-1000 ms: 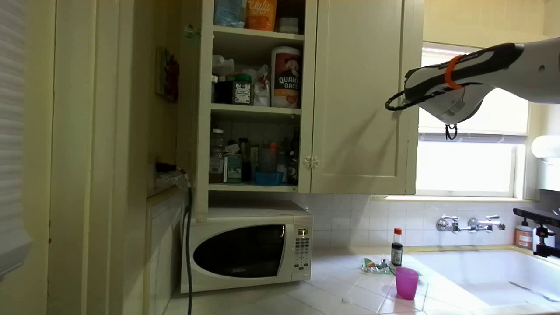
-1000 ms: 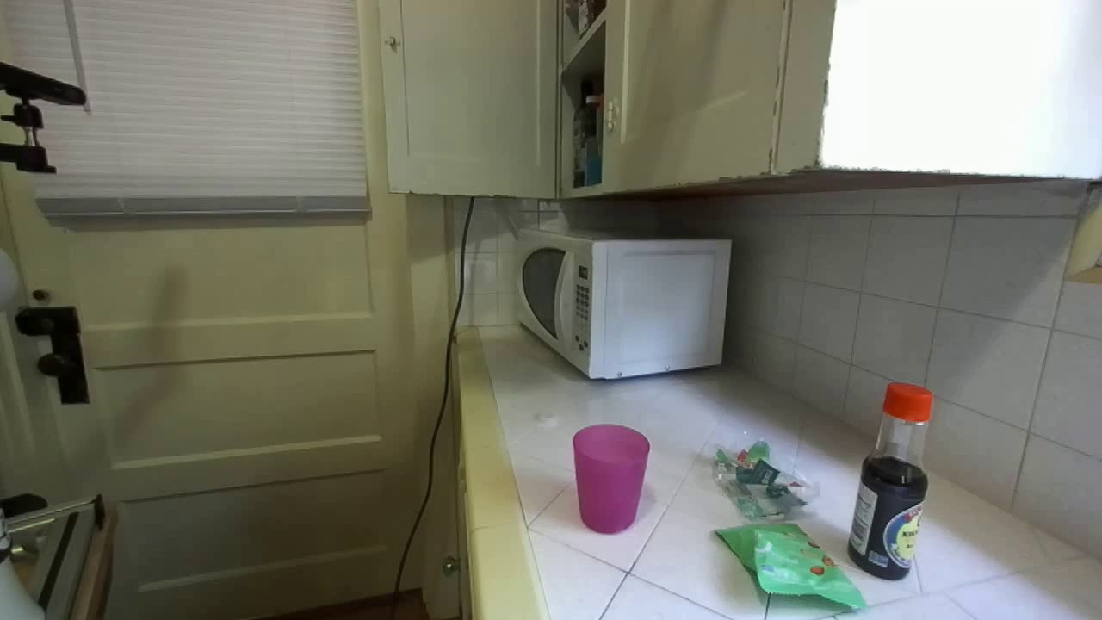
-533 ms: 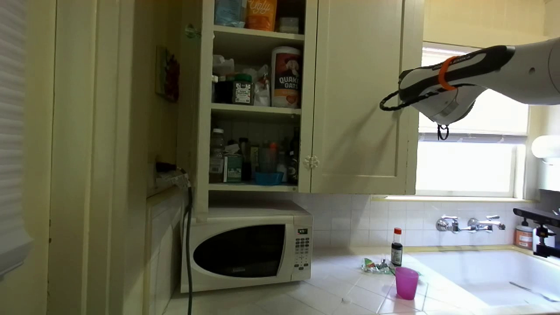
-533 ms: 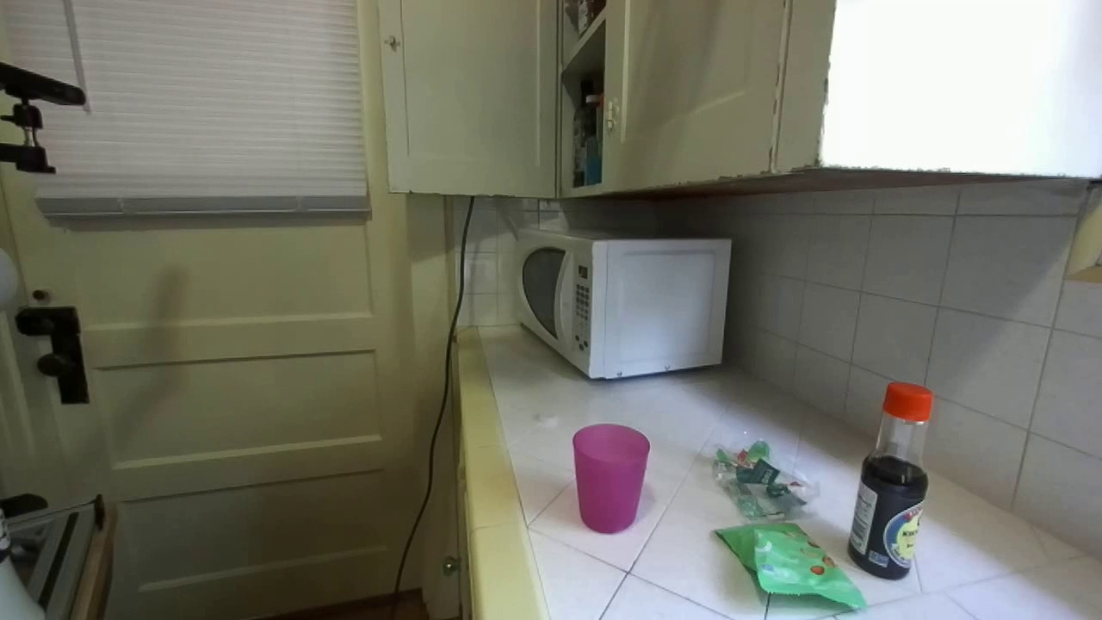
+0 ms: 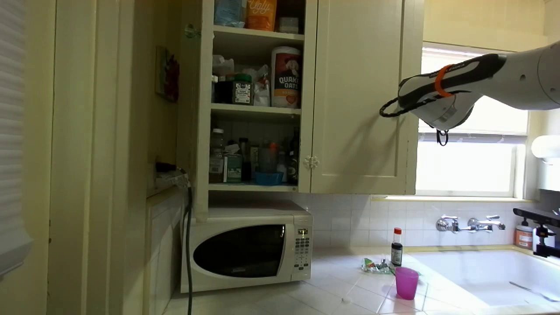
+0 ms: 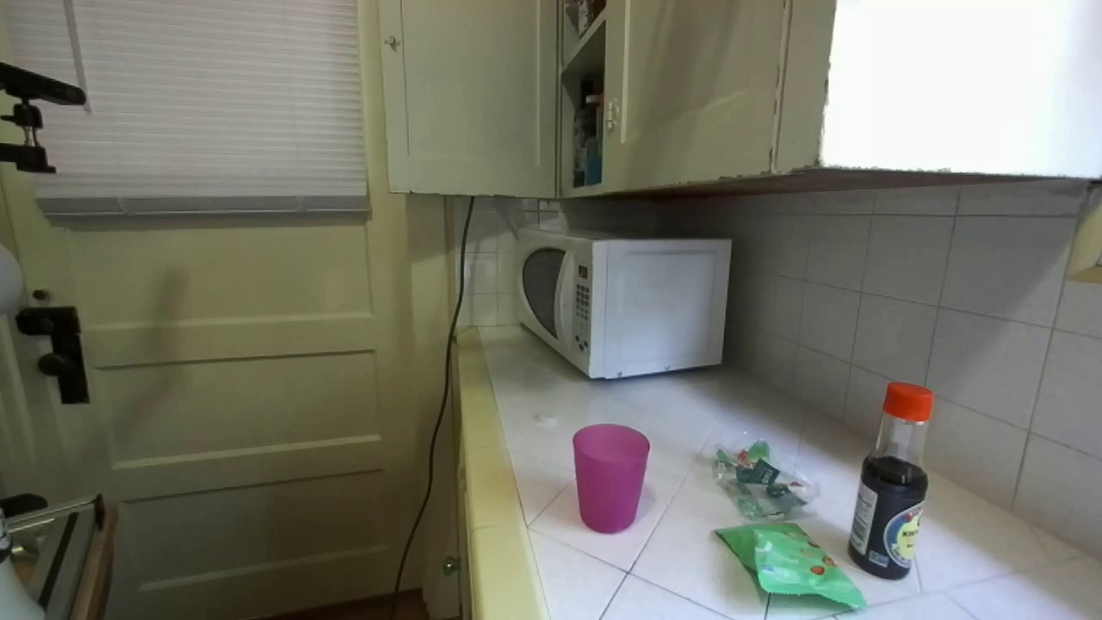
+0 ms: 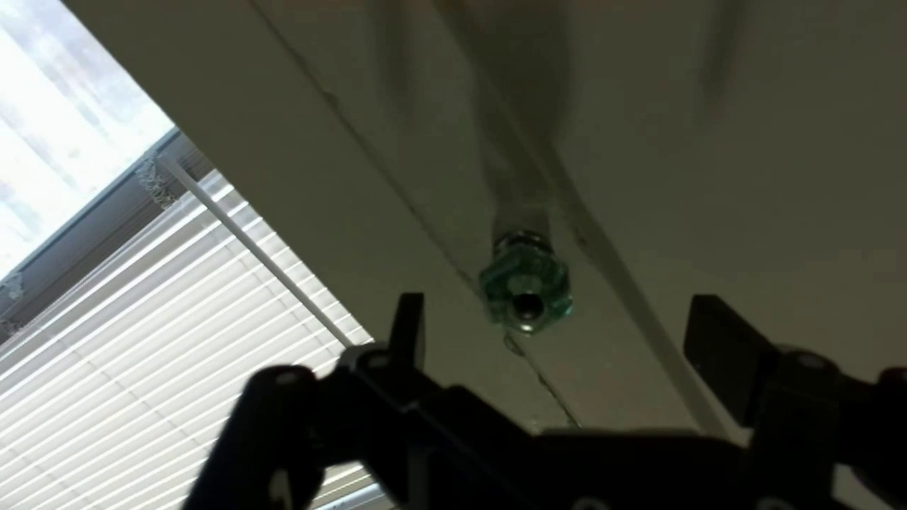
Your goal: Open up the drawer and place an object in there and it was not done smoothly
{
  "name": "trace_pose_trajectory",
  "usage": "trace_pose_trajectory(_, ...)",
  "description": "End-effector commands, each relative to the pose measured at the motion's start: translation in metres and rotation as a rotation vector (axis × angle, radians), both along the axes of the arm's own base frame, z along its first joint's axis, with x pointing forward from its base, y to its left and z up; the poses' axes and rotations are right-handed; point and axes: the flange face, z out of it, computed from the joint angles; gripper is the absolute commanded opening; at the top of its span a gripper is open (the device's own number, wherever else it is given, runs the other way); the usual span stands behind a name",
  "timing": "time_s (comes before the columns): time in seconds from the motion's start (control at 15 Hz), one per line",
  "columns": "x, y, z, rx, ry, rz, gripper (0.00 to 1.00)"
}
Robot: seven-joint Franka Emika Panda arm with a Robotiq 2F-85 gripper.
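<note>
In the wrist view, the drawer, a cream cabinet point(image 7: 673, 177), shows as a dim panel door with a green glass knob point(image 7: 526, 290). The door looks shut along its seam; its shelves are hidden. My gripper point(image 7: 560, 312) is open and empty. Its fingers stand wide apart on either side of the knob as seen by the camera, not touching it. How far the knob is from the fingertips I cannot tell. The object, a pink-magenta cup point(image 5: 407, 283), stands upright on the tiled counter, also in an exterior view point(image 6: 610, 478). The gripper does not show in the exterior views.
A microwave point(image 5: 245, 249) stands under an open crammed cabinet point(image 5: 256, 107); a shut cabinet door point(image 5: 358, 96) adjoins it. A red-capped bottle point(image 6: 891, 508) and green packet point(image 6: 788, 564) lie near the cup. A sink point(image 5: 494, 273) and blinds point(image 7: 177, 375) are in view.
In an exterior view the arm has moved a little to the left and then slightly down. The cup, bottle, packets and cabinet doors there have not moved.
</note>
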Motion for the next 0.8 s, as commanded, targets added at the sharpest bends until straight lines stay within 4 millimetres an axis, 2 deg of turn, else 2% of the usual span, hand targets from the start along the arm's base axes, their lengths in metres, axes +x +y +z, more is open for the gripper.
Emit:
trace_pose_trajectory(0.0, 0.0028, -0.0044, 0.002, 0.035, 0.0, 0.011, 0.62)
trace_pose_trajectory(0.27, 0.0028, -0.0024, 0.0014, 0.037, 0.001, 0.013, 0.3)
trace_pose_trajectory(0.4, 0.0012, -0.0034, -0.0031, 0.042, 0.012, 0.01, 0.27)
trace_pose_trajectory(0.53, 0.0006, -0.0031, -0.0063, 0.048, 0.02, 0.012, 0.32)
trace_pose_trajectory(0.6, -0.0002, -0.0028, -0.0068, 0.05, 0.022, 0.012, 0.24)
trace_pose_trajectory(0.67, -0.0003, -0.0013, -0.007, 0.048, 0.022, 0.014, 0.08)
trace_pose_trajectory(0.73, -0.0022, 0.0024, -0.005, 0.042, 0.023, 0.019, 0.08)
